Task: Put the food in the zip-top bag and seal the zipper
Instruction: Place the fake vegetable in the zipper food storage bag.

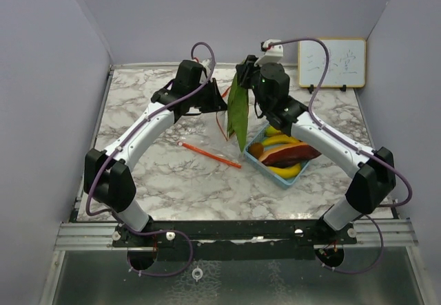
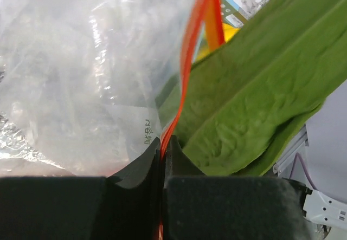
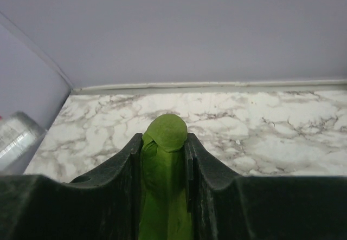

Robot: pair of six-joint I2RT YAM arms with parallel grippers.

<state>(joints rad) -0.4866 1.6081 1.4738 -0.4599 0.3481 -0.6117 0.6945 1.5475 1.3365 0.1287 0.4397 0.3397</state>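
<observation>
Green leaf [image 1: 238, 116] beside orange zipper edge [image 2: 184, 66]

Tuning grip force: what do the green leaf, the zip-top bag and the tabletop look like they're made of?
Green leaf: likely soft fabric, matte; creased, hangs straight.
Zip-top bag: thin clear plastic film, glossy; wrinkles, glare, with an orange zipper strip.
Tabletop: marble-look, white with grey veins; stone or printed laminate, cannot tell.

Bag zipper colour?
Orange-red zipper, clearest in the left wrist view.
</observation>
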